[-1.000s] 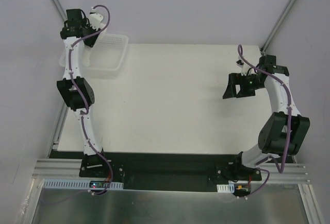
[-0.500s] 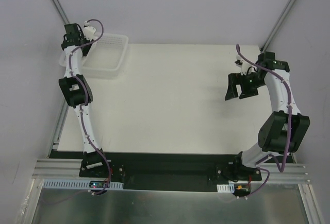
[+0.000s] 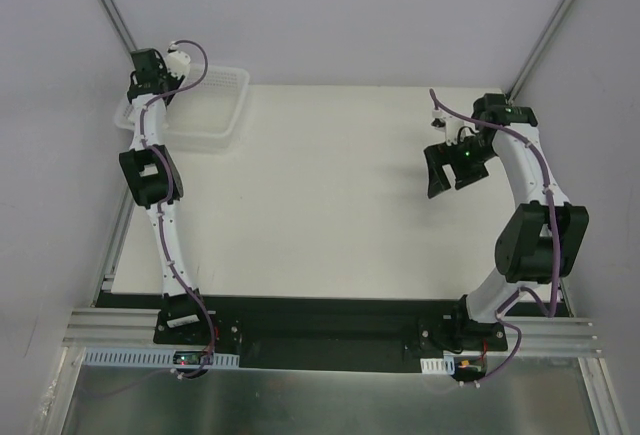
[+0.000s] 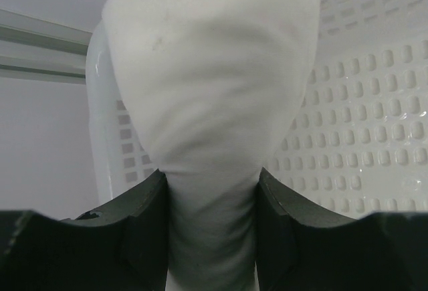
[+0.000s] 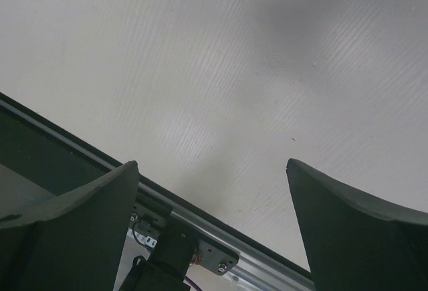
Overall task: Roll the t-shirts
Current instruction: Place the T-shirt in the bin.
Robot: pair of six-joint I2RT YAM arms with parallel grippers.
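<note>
A white t-shirt (image 4: pixel 207 70), bunched into a thick roll, fills the left wrist view. My left gripper (image 4: pixel 210 201) is shut on its narrow lower part, one dark finger pressing each side. It hangs over the left end of the white mesh basket (image 4: pixel 361 137). From above, the left gripper (image 3: pixel 148 77) is at the basket's (image 3: pixel 215 105) far-left corner, and the arm hides the shirt. My right gripper (image 3: pixel 440 170) hovers over the bare right part of the table, open, with nothing between its fingers (image 5: pixel 87 224).
The basket stands at the table's (image 3: pixel 320 195) far-left corner, against the left wall. Slanted metal frame posts (image 3: pixel 550 25) rise at both far corners. The dark base rail (image 3: pixel 330 330) runs along the near edge, seen also under the right gripper (image 5: pixel 212 164).
The left arm has swung further left towards the basket's far-left corner, still holding the shirt. The right arm has shifted left and slightly away, its jaws still wide.
</note>
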